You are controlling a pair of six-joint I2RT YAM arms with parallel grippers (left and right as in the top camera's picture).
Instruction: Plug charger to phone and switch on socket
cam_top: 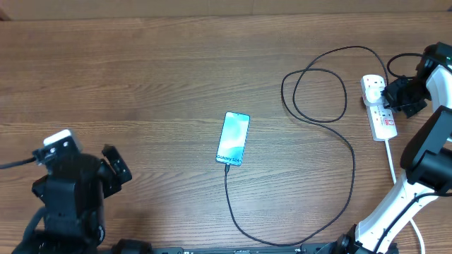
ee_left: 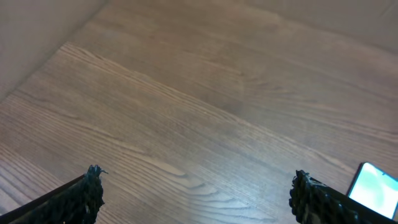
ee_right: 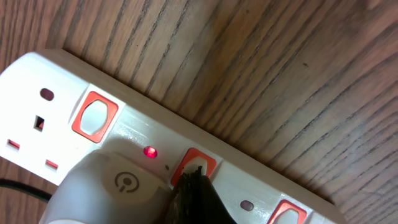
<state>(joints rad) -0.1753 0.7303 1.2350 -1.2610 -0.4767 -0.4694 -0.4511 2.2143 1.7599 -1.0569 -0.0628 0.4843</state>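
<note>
Overhead: the phone [cam_top: 233,138] lies face up near the middle of the wooden table [cam_top: 141,70], its screen glowing light blue. The charger [cam_top: 352,169], a thin black cable, meets the phone's lower edge and runs toward the robot's side of the table. From there it sweeps up the right, curls into a loop and ends at the socket [cam_top: 383,120]. This white strip lies at the far right, its thick cord [cam_top: 393,166] trailing toward the near edge.

The right gripper [cam_top: 393,94] is at the strip's middle. The right wrist view shows its dark fingertips pressed together, with nothing held between them. Their point rests on a red-framed switch [ee_right: 204,159]. Just left of that switch a small red lamp [ee_right: 149,151] is lit. A pale rounded plug body [ee_right: 112,186] sits in the strip just beside the fingertips.

The left gripper [cam_top: 119,164] is at the lower left of the table, well apart from the phone. In the left wrist view its fingers [ee_left: 87,194] stand wide apart over bare wood, and a corner of the phone shows at the right edge.
</note>
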